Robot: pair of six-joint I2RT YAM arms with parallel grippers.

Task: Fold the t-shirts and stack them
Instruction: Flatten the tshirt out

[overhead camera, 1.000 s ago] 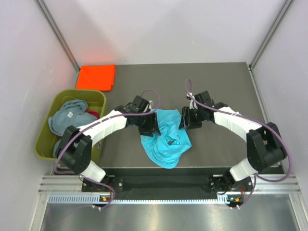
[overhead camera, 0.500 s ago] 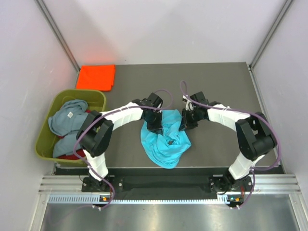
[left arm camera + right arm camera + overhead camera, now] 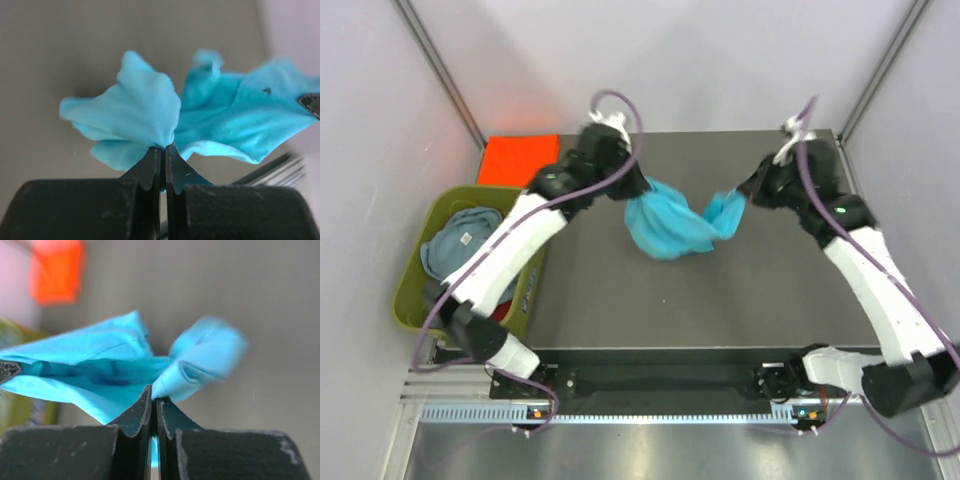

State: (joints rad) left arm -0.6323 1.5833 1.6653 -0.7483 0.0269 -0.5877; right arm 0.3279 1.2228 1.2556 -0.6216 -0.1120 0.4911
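2 white-black arms, purple cables

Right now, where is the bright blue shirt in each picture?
Top external: the turquoise t-shirt is mid-picture over the dark grey table, held between the left hand and right hand.
Left wrist: it fills the middle, pinched in the left hand's shut tips.
Right wrist: it spreads from centre to left edge, pinched by the right hand.
Shared landmark: that table, behind the shirt in every view.

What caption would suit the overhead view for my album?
Left arm and right arm, jaws shut, hold a turquoise shirt between them above the table.
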